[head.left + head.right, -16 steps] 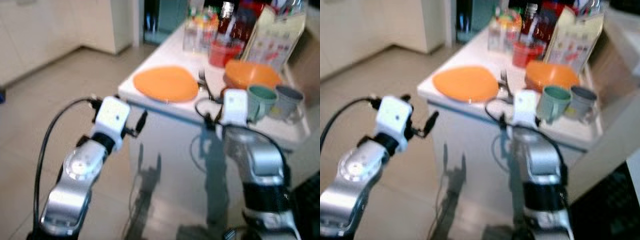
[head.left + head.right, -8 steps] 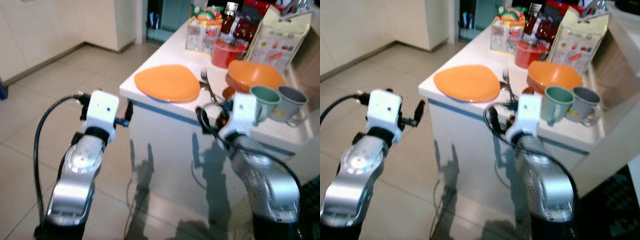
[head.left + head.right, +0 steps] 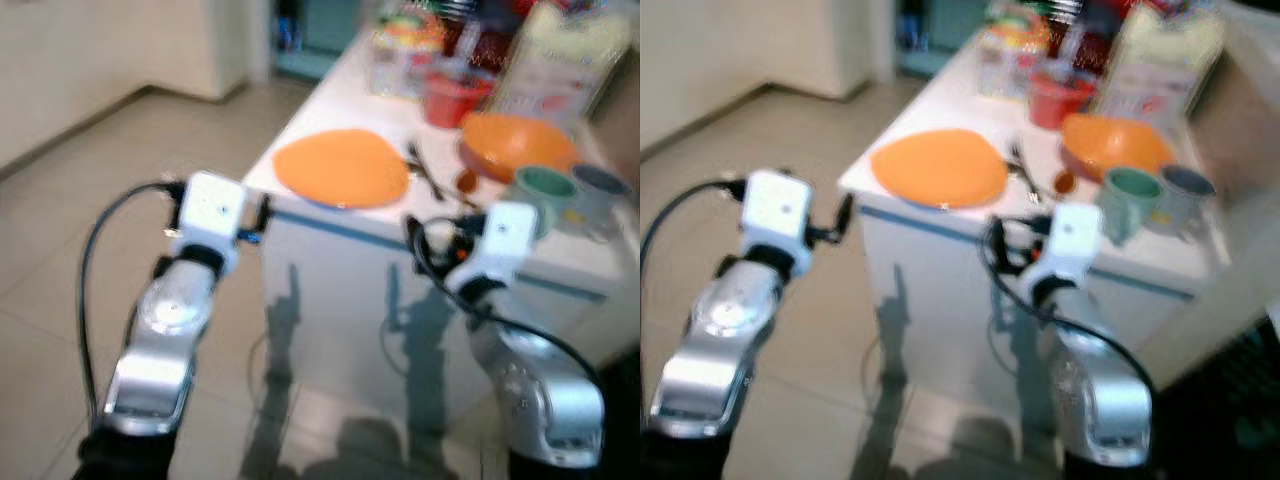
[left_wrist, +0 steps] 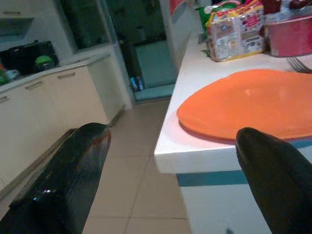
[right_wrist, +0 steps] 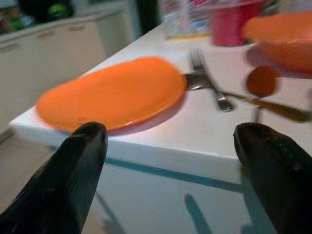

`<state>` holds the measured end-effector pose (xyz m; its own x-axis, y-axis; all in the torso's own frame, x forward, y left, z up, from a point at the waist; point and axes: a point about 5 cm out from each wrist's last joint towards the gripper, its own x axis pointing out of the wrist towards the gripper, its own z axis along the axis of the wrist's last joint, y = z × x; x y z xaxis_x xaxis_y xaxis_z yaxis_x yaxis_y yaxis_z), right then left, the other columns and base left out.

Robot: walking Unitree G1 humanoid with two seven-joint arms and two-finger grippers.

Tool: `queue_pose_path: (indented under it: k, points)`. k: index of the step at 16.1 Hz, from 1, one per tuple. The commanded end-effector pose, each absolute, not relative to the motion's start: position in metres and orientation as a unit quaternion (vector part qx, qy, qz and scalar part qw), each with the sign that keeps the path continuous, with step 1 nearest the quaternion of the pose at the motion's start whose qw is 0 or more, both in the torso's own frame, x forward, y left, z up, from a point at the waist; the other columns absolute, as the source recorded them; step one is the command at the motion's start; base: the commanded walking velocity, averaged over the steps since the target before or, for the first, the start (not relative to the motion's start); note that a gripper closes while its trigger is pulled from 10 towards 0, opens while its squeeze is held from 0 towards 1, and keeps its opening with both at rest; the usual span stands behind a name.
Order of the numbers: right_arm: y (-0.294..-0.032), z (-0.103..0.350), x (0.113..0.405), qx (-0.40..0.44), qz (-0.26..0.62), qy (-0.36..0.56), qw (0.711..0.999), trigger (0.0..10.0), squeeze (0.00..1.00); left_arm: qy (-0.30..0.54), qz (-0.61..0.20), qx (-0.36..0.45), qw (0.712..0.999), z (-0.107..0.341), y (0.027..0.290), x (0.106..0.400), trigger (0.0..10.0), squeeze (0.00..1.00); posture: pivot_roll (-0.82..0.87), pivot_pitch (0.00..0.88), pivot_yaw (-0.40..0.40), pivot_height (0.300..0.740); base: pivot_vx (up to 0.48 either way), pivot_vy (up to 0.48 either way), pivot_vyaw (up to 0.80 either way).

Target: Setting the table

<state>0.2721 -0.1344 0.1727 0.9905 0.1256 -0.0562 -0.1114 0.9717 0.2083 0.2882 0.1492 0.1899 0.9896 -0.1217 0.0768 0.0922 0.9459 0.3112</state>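
Observation:
An orange plate (image 3: 342, 168) lies near the front left corner of the white table (image 3: 330, 225). Beside it are a fork (image 5: 207, 80) and a brown spoon (image 5: 262, 82), then an orange bowl (image 3: 518, 143), a green mug (image 3: 545, 190) and a grey mug (image 3: 600, 185). My left gripper (image 4: 170, 141) is open and empty, held just off the table's corner, level with the plate. My right gripper (image 5: 170, 131) is open too, in front of the table edge, facing the plate and cutlery. Neither touches anything.
A red cup (image 3: 450, 98), a packet of food (image 4: 233, 29), bottles and a printed bag (image 3: 555, 55) crowd the far part of the table. Tiled floor (image 3: 70, 230) lies to the left, with cream cabinets (image 4: 58, 102) beyond. The table's white side panel (image 3: 360, 300) is directly ahead.
The whole picture has shifted and blurred, so the camera moved. Both arms stay raised in front of the table edge, with the right wrist now slightly higher.

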Motion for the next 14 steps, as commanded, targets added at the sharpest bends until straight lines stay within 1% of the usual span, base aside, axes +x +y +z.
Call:
queue_pose_path:
  k: [1,5,11,12,14]
  points:
    - [-0.143,0.179,0.274,0.102,0.044,0.014,0.994,10.0,0.00,-0.052,-0.065,0.157,0.984,0.190,0.143,0.289,10.0,0.00,0.01,0.000,-0.041,0.740,0.000,0.401,-0.66]
    - [-0.138,0.181,0.278,0.112,0.050,0.007,0.992,10.0,0.00,-0.057,-0.065,0.162,0.983,0.193,0.146,0.292,10.0,0.00,0.02,0.000,-0.034,0.740,0.000,0.400,-0.65]
    - [-0.139,0.181,0.280,0.121,0.039,0.001,0.992,10.0,0.00,-0.066,-0.072,0.166,0.981,0.196,0.146,0.299,10.0,0.00,0.01,0.000,-0.017,0.740,0.000,0.401,-0.66]
    - [-0.139,0.180,0.280,0.121,0.038,0.002,0.992,10.0,0.00,-0.075,-0.071,0.173,0.980,0.198,0.144,0.299,10.0,0.00,0.01,0.000,-0.018,0.740,0.000,0.000,-0.65]
    - [-0.139,0.180,0.281,0.111,0.042,0.004,0.993,10.0,0.00,-0.086,-0.072,0.190,0.975,0.200,0.141,0.300,10.0,0.00,0.01,0.000,-0.022,0.740,0.000,-0.480,0.00]
